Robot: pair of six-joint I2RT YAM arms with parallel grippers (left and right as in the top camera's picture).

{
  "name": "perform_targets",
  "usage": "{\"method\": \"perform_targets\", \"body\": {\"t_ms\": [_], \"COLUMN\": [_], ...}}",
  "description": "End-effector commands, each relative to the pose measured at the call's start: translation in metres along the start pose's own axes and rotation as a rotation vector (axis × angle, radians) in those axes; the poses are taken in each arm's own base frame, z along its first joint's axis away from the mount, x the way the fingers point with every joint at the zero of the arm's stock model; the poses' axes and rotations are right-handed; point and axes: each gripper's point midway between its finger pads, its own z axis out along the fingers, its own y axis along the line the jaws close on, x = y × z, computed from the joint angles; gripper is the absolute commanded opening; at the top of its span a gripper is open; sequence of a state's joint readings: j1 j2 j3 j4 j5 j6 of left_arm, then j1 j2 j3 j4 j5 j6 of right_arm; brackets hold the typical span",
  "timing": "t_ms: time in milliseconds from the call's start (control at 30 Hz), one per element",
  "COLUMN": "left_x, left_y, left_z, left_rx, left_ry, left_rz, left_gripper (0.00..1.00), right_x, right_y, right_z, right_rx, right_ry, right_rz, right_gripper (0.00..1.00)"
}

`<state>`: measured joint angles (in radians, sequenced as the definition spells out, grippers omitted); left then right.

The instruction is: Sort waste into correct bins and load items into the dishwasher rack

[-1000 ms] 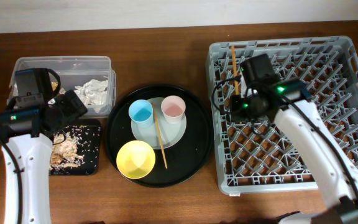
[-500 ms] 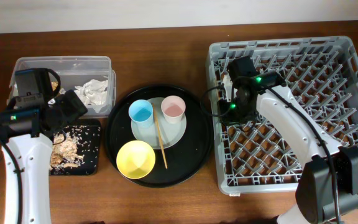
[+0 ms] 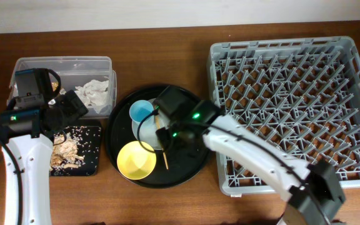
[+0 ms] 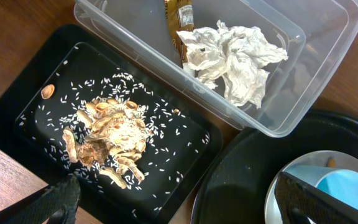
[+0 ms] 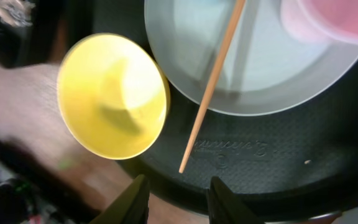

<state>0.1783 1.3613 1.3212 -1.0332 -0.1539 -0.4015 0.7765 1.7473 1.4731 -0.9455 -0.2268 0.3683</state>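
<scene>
The right gripper (image 5: 179,200) is held above the round black tray (image 5: 260,165), fingers apart, nothing between them. Below it one wooden chopstick (image 5: 211,87) is laid across the grey-green plate (image 5: 272,74), its lower end near the yellow bowl (image 5: 114,96). The pink cup (image 5: 328,18) is set on the plate. The left gripper (image 4: 185,208) is spread wide over the shallow black tray (image 4: 17,118) of food scraps (image 4: 114,140); the paper napkin (image 4: 232,53) and gold wrapper (image 4: 179,18) are found in the clear box (image 4: 328,43)
</scene>
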Motion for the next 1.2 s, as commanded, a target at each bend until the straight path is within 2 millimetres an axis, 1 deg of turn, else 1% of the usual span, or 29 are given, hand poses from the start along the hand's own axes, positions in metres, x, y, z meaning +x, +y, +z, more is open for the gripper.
{"method": "perform_targets", "body": {"t_ms": [0,67,100,167,200,300,367,433,500,633,700,800,833,867,900,933,1000,1033,1067,1133,1167], "left_x": [-0.005,-0.005,-0.005,-0.005,-0.005,-0.005,-0.005,-0.005,-0.005,-0.005,-0.005,-0.005,-0.005,-0.005,-0.005,-0.005,-0.005,-0.005,-0.005,-0.005,-0.005], "left_y": [0.001,0.001,0.001,0.001,0.001,0.001,0.001,0.001,0.001,0.001,0.001,0.001,0.001,0.001,0.001,0.001,0.001,0.001,0.001,0.001,0.001], "left_z": [-0.005,-0.005,-0.005,-0.005,-0.005,-0.005,-0.005,-0.005,-0.005,-0.005,-0.005,-0.005,-0.005,-0.005,-0.005,-0.005,-0.005,-0.005,-0.005,-0.005,-0.005], "left_rx": [0.004,0.004,0.004,0.004,0.004,0.004,0.004,0.004,0.004,0.004,0.004,0.004,0.004,0.004,0.004,0.004,0.004,0.004,0.004,0.004,0.004], "left_ry": [-0.019,-0.019,-0.019,-0.019,-0.019,-0.019,-0.019,-0.019,-0.019,-0.019,-0.019,-0.019,-0.019,-0.019,-0.019,-0.019,-0.019,-0.019,-0.019,-0.019,-0.019], "left_rz": [-0.006,-0.006,-0.006,-0.006,-0.006,-0.006,-0.006,-0.006,-0.006,-0.006,-0.006,-0.006,-0.006,-0.006,-0.006,-0.006,-0.006,-0.006,-0.006,-0.006,-0.006], "left_gripper": [0.99,0.99,0.99,0.99,0.99,0.99,0.99,0.99,0.99,0.99,0.99,0.99,0.99,0.99,0.99,0.99,0.99,0.99,0.99,0.99,0.99], "right_x": [0.013,0.021,0.027,0.038,0.041,0.039,0.041,0.042,0.043,0.045,0.045,0.045,0.042,0.034,0.028,0.02,0.004,-0.004,-0.008,-0.005,0.001], "right_y": [-0.014,-0.014,-0.018,-0.027,-0.027,-0.023,-0.021,-0.02,-0.017,-0.014,-0.014,-0.017,-0.022,-0.032,-0.036,-0.039,-0.038,-0.04,-0.046,-0.066,-0.082], "right_z": [0.044,0.067,0.081,0.102,0.107,0.109,0.111,0.111,0.111,0.112,0.111,0.109,0.099,0.082,0.069,0.051,0.01,-0.026,-0.055,-0.098,-0.114], "right_rx": [0.203,0.22,0.237,0.263,0.258,0.235,0.226,0.216,0.201,0.183,0.185,0.191,0.194,0.197,0.195,0.184,0.154,0.135,0.124,0.13,0.148], "right_ry": [0.026,0.07,0.102,0.161,0.178,0.172,0.183,0.189,0.197,0.207,0.21,0.211,0.204,0.193,0.178,0.144,0.055,-0.012,-0.072,-0.141,-0.15], "right_rz": [0.046,0.037,0.051,0.058,0.065,0.07,0.072,0.074,0.076,0.079,0.08,0.084,0.108,0.144,0.163,0.176,0.186,0.198,0.204,0.224,0.235], "right_gripper": [0.34,0.34,0.35,0.35,0.35,0.33,0.25,0.21,0.13,0.12,0.04,0.04,0.04,0.04,0.04,0.04,0.04,0.04,0.04,0.04,0.04]}}
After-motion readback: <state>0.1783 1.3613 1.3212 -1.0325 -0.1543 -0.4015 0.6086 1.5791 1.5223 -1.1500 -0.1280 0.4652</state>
